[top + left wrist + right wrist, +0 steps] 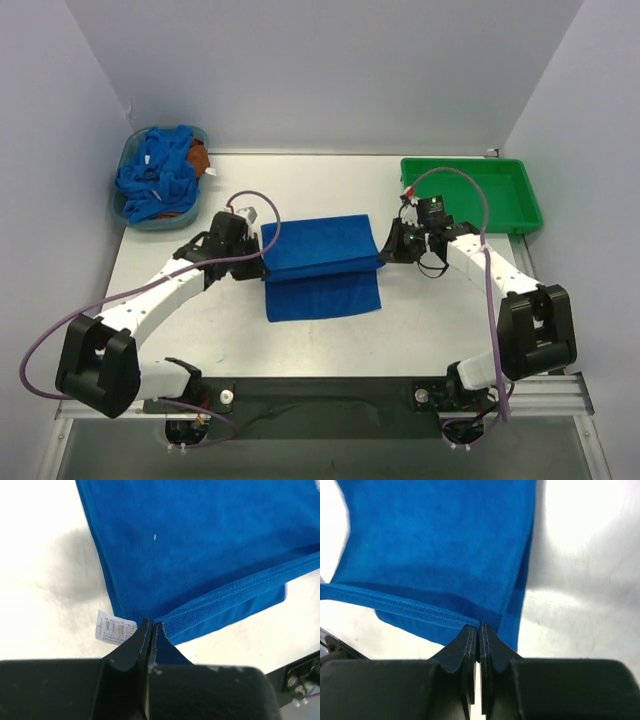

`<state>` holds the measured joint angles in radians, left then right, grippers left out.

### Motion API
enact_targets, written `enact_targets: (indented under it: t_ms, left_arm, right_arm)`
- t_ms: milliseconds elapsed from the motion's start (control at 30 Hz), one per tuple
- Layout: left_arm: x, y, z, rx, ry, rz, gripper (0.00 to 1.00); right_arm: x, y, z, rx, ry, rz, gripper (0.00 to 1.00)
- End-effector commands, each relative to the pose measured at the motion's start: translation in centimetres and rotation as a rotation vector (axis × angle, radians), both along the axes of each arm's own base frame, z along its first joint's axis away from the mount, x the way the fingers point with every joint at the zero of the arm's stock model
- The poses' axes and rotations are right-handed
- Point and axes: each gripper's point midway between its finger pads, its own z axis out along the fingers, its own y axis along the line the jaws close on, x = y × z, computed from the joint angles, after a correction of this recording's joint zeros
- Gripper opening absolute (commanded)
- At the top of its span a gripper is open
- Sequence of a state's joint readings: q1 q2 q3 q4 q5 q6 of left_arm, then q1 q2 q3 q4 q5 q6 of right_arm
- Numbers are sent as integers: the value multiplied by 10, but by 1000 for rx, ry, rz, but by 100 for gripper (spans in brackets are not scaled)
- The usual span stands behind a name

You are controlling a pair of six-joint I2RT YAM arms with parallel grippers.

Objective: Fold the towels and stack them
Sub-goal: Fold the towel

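A royal-blue towel (322,265) lies in the middle of the white table (430,320), between the 2 arms. Its stitched hem is raised off the layer below and stretches across from one end effector to the other.

The left end effector (258,243) is pressed together on the towel's left corner. In the left wrist view its jaws meet on the hem (151,630), with a small white tag (114,628) hanging just beside them. The right end effector (385,245) is likewise pinching the opposite corner. In the right wrist view its fingers close on the hem (479,630) and the cloth drops away to the table beneath.

At the far left corner of the table, a blue-grey basket (125,205) holds a heap of more blue towels (158,180) and an orange-brown cloth (198,155). A green tray (470,195) sits at the far right, well apart from the towel.
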<state>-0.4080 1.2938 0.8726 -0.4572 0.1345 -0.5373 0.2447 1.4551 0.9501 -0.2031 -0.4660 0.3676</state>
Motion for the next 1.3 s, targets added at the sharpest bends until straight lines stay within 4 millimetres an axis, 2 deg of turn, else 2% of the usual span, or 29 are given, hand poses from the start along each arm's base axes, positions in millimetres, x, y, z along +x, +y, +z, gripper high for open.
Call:
enact_targets:
  t_ms: [0,67,100,167,333,567,733,933,1067,1267]
  left_arm:
    - [-36,30,-45,168,138,55,0]
    - [-46,32,-65,181,178,58,0]
    - [-45,40,-71,218,174,85,0]
    - [-46,43,-84,237,194,101,0]
    - [-48,42,-101,254,233,104,0]
    - [-58,46,-115,282,270,106,0]
    - [-49,48,-117,307,267,125,0]
    - [-23,52,-119,332,271,143,0]
    - [6,46,-104,327,223,127,0]
    - [11,49,-81,338,181,128,0]
  right_arm:
    - [-28,-31,-40,-137,122,-90,0]
    - [-38,-31,-56,-148,166,-89,0]
    - [-40,-31,-62,-153,178,-87,0]
    - [-47,-31,-77,-163,230,-87,0]
    - [-56,-39,-102,-216,304,-108,0]
    - [-61,-42,-114,-237,332,-113,0]
    - [-60,-46,-120,-253,344,-119,0]
    - [-38,-45,-121,-252,326,-127,0]
    - [-13,-41,-112,-251,277,-131,0]
    - [4,-34,-83,-210,204,-134,0]
